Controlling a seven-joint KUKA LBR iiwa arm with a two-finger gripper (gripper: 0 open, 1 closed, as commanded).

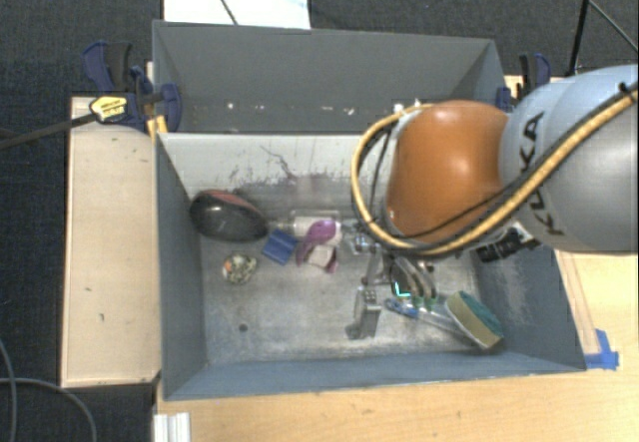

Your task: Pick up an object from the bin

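Note:
My gripper (365, 313) hangs low over the bin floor, right of the middle and near the front wall. Just to its right lies a dish brush (473, 318) with a tan and green head. The brush's teal handle (407, 306) points left and reaches right up to the gripper. Behind the gripper and to its left lie a purple and white piece (319, 235) and a small blue block (279, 248).
A dark oval thing (228, 216) with a red edge rests at the back left. In front of it sits a small crumpled ball (239, 269). The arm's orange dome and looped cables cover the right rear of the bin.

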